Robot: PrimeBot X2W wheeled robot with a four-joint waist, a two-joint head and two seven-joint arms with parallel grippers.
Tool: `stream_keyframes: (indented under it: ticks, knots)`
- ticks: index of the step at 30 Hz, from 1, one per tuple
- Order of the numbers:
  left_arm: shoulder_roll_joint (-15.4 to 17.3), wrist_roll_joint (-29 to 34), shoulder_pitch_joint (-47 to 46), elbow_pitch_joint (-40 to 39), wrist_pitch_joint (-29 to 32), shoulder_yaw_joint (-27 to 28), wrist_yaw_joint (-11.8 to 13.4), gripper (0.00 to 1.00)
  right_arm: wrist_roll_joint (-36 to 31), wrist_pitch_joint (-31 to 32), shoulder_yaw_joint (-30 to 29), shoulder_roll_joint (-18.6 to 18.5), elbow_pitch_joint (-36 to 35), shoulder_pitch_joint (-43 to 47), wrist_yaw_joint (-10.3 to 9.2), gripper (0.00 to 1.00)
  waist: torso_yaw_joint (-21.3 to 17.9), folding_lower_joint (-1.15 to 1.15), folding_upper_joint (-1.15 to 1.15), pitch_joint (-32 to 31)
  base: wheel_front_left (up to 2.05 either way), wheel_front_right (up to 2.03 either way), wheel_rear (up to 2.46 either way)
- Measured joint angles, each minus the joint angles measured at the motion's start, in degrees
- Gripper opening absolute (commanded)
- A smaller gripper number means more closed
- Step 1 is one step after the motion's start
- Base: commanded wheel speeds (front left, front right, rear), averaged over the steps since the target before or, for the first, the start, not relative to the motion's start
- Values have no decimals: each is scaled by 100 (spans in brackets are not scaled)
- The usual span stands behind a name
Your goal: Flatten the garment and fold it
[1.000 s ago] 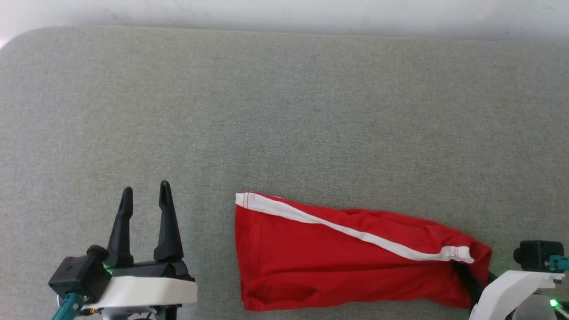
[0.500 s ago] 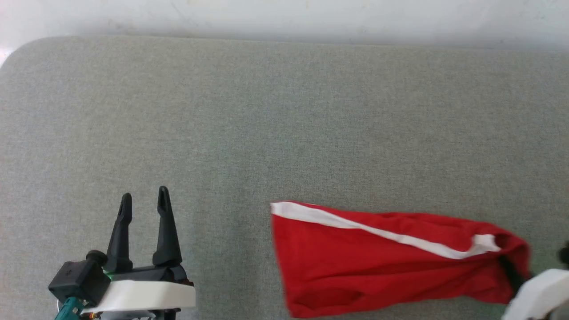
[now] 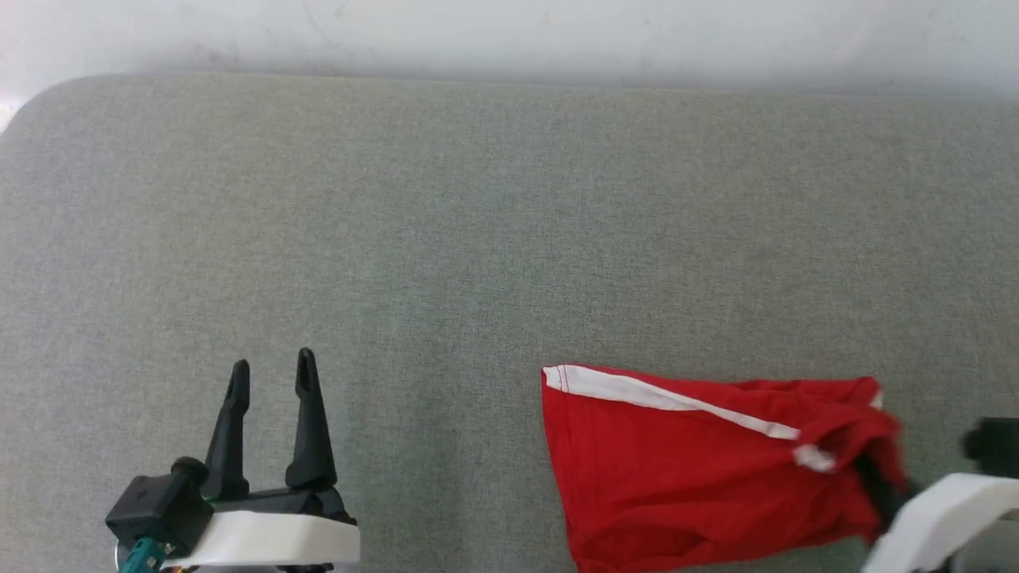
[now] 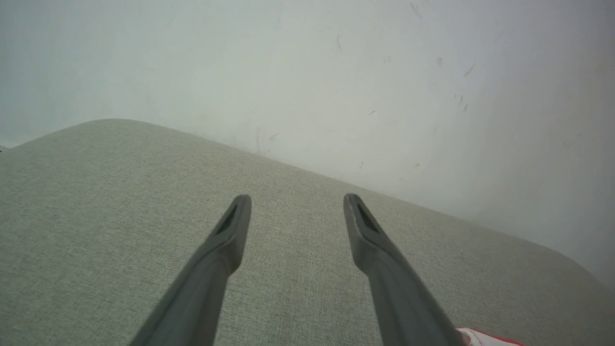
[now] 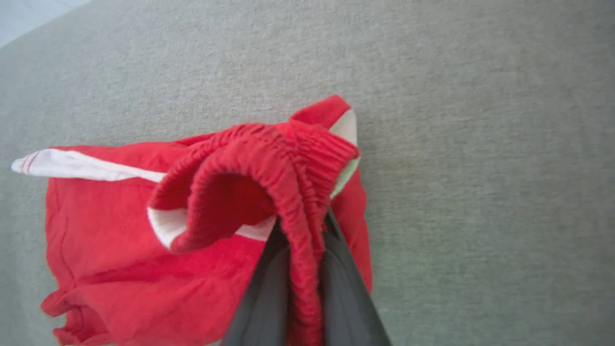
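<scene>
The right gripper (image 5: 303, 262) has its two dark fingers pinched on the gathered waistband of the shorts (image 5: 115, 226), and the red elastic bunches up over their tips. From there the shorts trail away across the grey cloth table (image 3: 478, 199), white stripe on top, low at the right of the head view. The left gripper (image 3: 272, 364) has its fingers parted with nothing between them, well apart from the shorts.

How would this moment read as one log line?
right gripper: shut on shorts waistband | left gripper: open, empty | shorts: rumpled, not flat
</scene>
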Motion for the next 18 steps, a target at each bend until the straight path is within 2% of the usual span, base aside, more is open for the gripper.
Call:
stream_keyframes:
  ticks: [8, 18]
  knots:
    - [-91, -2, -7, 75, 0, -101, 1, 100, 293, 250, 1294, 190, -627, 94, -1, 0, 35, 0, 0, 70, 0, 0, 0]
    - [-111, -46, -73, 199, 1, -163, -1, 100, 292, 297, 2267, 226, -725, -416, -1, 0, 193, 0, 0, 155, 0, 0, 0]
